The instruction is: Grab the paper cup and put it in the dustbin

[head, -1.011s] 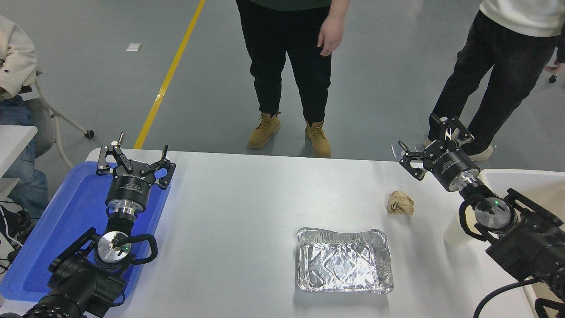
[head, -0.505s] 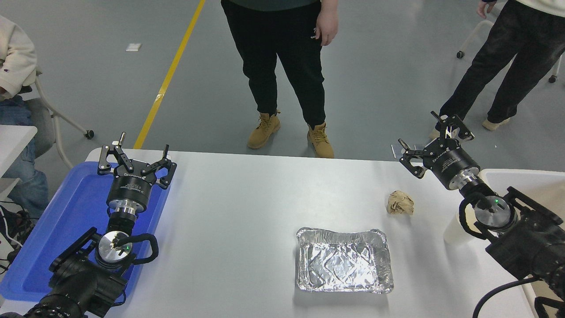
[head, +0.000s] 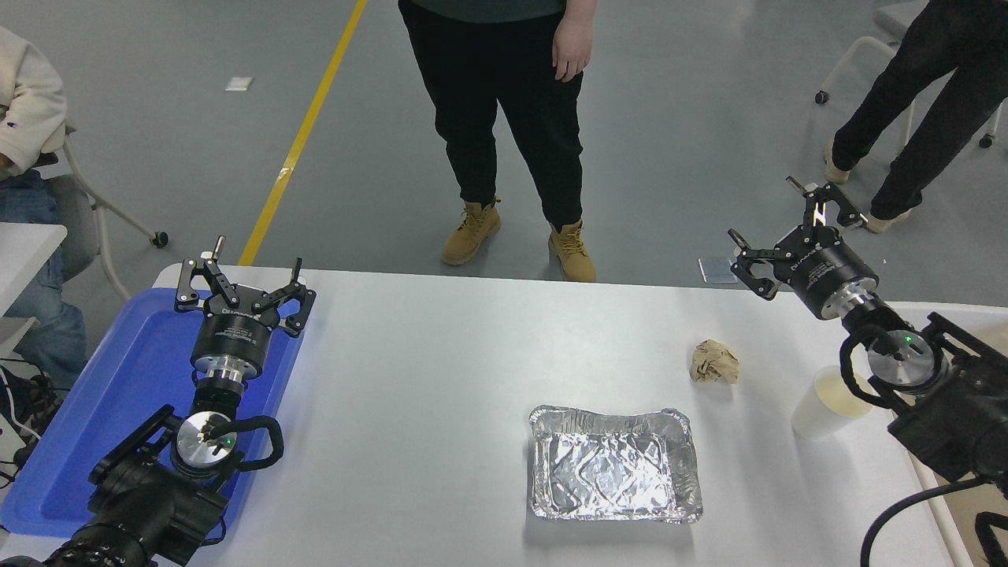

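The paper cup (head: 825, 403) stands upright on the white table near its right edge, cream inside showing. My right arm's wrist crosses just right of it and covers part of its rim. My right gripper (head: 776, 222) is open and empty, raised over the table's far right edge, well beyond the cup. The dustbin (head: 988, 312) is at the picture's right edge, mostly hidden behind my right arm. My left gripper (head: 244, 272) is open and parked over the blue tray (head: 134, 370) at the lower left.
A crumpled brown paper ball (head: 714, 361) lies left of the cup. A silver foil tray (head: 614, 465) sits nearer me at centre right. A person (head: 504, 118) stands at the far side; another walks at the top right, one sits at the far left.
My right arm has moved up and to the right, uncovering more of the paper cup. The person at the top right has walked further away.
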